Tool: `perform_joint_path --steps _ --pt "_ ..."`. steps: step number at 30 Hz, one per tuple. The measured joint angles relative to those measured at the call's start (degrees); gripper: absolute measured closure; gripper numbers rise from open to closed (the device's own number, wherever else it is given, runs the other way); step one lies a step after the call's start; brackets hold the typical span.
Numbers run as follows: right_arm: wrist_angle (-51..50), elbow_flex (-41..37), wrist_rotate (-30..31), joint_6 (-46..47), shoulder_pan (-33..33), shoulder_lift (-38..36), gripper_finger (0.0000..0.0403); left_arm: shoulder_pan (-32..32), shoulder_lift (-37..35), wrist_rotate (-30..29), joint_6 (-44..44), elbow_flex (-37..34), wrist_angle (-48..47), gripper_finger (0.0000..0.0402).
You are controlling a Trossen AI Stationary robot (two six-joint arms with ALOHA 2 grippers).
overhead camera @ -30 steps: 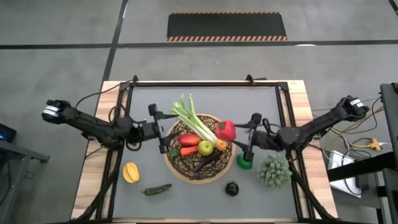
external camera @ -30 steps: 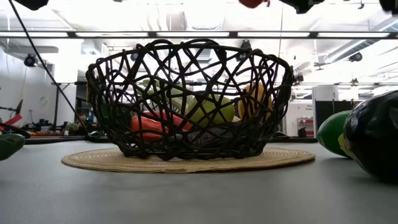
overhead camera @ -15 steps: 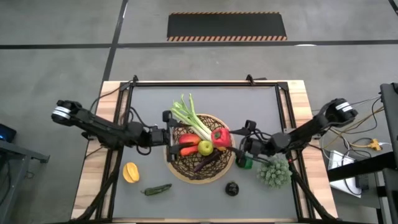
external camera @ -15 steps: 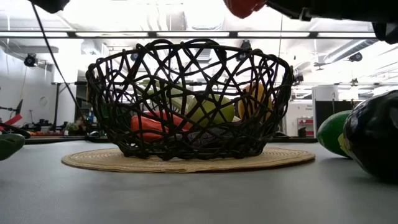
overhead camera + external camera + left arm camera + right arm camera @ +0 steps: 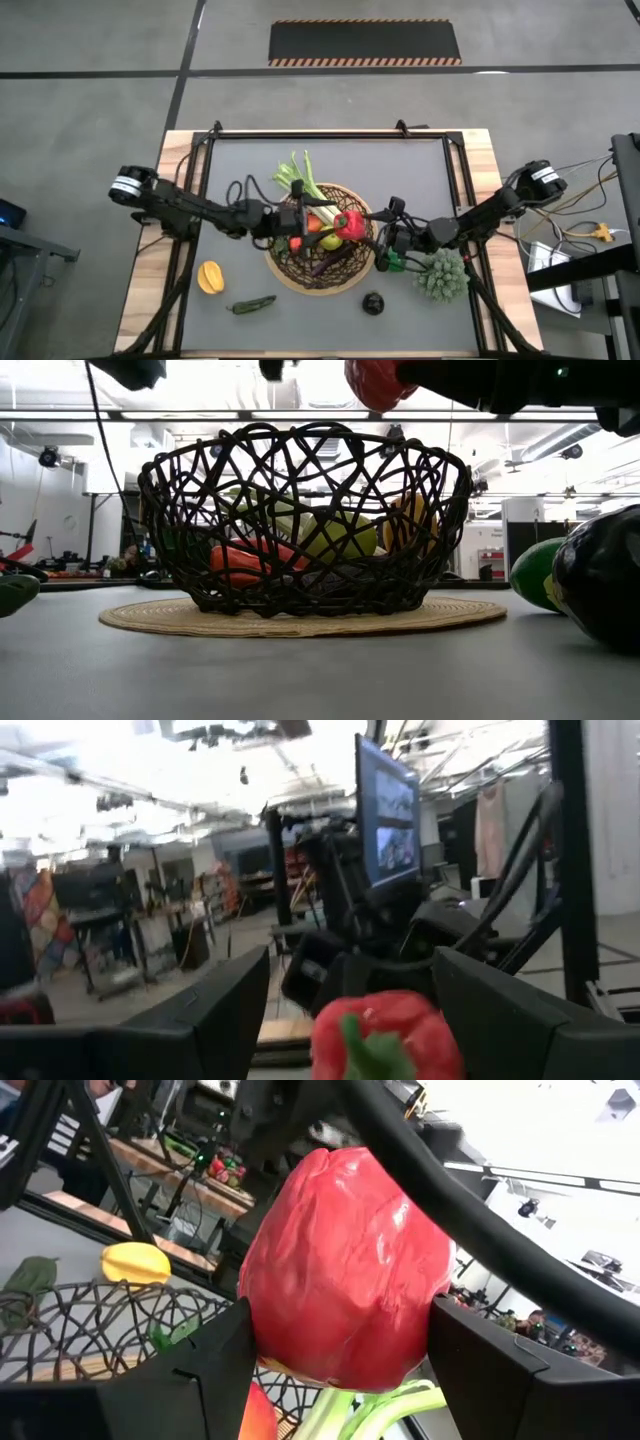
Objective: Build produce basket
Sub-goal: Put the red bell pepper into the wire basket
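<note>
Right hand (image 5: 372, 232): closed on a red pepper (image 5: 347, 224), both fingers pressed against its flanks, carried above the basket's right half, clear of the rim.

Red pepper: glossy, green stem turned toward the other arm. Hangs above the pile, touching nothing below as far as I can tell from the low view.

Left hand (image 5: 300, 218): fingers spread wide, holding nothing, reaching in over the basket from the opposite side. Its fingers are still short of the pepper, pointing toward it.

Basket (image 5: 305, 520): dark wicker bowl at mid-desk on a flat woven mat (image 5: 300, 618). Already holds a leek (image 5: 300, 180) with its greens poking over the far rim, an orange-red piece, a yellow-green fruit (image 5: 330, 240) and a dark long vegetable (image 5: 335, 262).

Loose on the desk (image 5: 240, 170): star fruit (image 5: 210, 276) and green chili (image 5: 250, 305) front left; dark round item (image 5: 373, 303) front centre; lime (image 5: 392, 262) under the right arm; frilly green bunch (image 5: 440, 272) beside it.

Hazards, as I judge them:
- Both hands crowd the same spot; a small misalignment could knock fingers together or pinch the pepper askew.
- Letting go from this height onto a rounded heap could send the pepper bouncing over the rim.
- A low sweep of the left arm could catch the leek and lever it out.
- The right arm's underside passes close over the lime and could nudge it.
</note>
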Motion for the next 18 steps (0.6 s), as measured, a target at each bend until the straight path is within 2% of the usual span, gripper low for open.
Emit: perform_joint_path --steps 8,18 --pt "-0.4 -0.1 0.1 -0.9 0.0 -0.3 0.0156 2.8 5.4 4.4 -6.6 2.9 -0.1 0.0178" --pt "-0.6 -0.1 0.1 -1.5 0.0 -0.3 0.0156 2.8 5.4 4.5 -6.8 2.8 0.0 0.0266"
